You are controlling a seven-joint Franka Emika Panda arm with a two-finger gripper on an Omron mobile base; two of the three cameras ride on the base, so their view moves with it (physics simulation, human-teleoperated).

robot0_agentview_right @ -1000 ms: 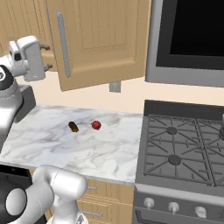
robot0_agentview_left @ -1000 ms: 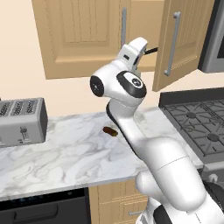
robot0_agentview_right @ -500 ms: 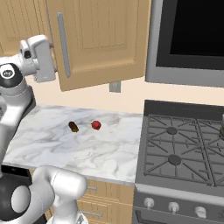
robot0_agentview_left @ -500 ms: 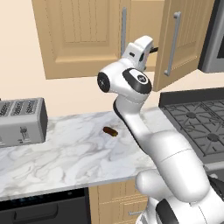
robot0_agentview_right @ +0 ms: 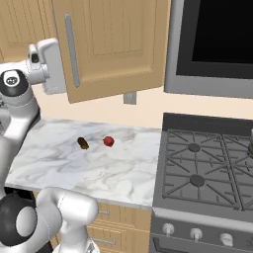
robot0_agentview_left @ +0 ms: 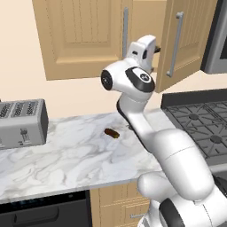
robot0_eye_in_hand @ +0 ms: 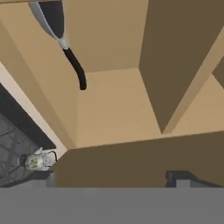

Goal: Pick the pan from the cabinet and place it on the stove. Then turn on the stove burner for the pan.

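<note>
Gripper (robot0_eye_in_hand: pixel 113 177) — jaws wide — faces the cabinet (robot0_eye_in_hand: pixel 118 113); pan (robot0_eye_in_hand: pixel 65 39) inside.

A: What blocks the way into the cabinet (robot0_eye_in_hand: pixel 109 113)?

B: In the hand view, a wooden divider (robot0_eye_in_hand: pixel 175 65) juts out at two o'clock, splitting the interior. Left of it the shelf lies bare and open, apart from the pan (robot0_eye_in_hand: pixel 51 19) at eleven o'clock, whose black handle hangs into the gap.

A: And outside?

B: The open door (robot0_agentview_left: pixel 186 42) stands at three o'clock of the end effector (robot0_agentview_left: pixel 146 51) in the left base view, close beside it. Below, the tabletop (robot0_agentview_right: pixel 64 163) carries a small brown item (robot0_agentview_right: pixel 83 143) and a red one (robot0_agentview_right: pixel 108 142) near the middle; a toaster stands at the left. The stove (robot0_agentview_right: pixel 207 168) grates hold a small jar here.
</note>
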